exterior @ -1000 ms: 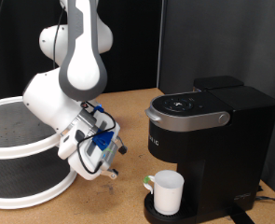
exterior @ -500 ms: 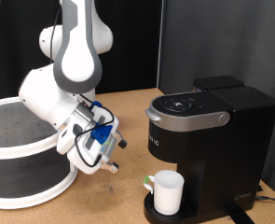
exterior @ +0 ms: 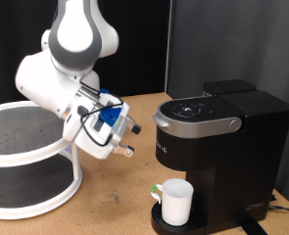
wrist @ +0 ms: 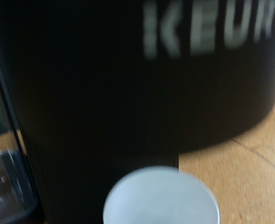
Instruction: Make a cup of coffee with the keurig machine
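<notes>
While the cup (exterior: pixel 175 202) stands on the drip base under the brew head of the keurig machine (exterior: pixel 222 147), near the front edge of the bench (exterior: pixel 134 191), the gripper (exterior: pixel 125 140) hangs in the air beside the machine, on the exterior view's left, apart from both and holding nothing that shows. Its fingers are spread: the exterior view shows two dark tips set apart, though the wrist view shows no fingers at all.

Judging by how things lie, the cup-placing step looks done, with the lid of the machine down, and the work now seems to concern the machine itself. Any move toward it would call for a careful line past the silver-grey handle band without knocking the cup, which sits loose and light on its base.

In the wrist view the machine's front (wrist: pixel 128 84) is a smooth, dark, curved wall with pale blurred lettering, and the cup's round white rim (wrist: pixel 160 198) shows below it. The machine is boxy, black plastic, matt on the body, with a glossier round top panel and a curved grey band. The cup is a plain white cylinder, glazed-looking, with a greenish handle. The bench is pale brown wood. A white two-tier round rack (exterior: pixel 26 162) with dark mesh shelves stands toward the bench's far-left side in the exterior view.
</notes>
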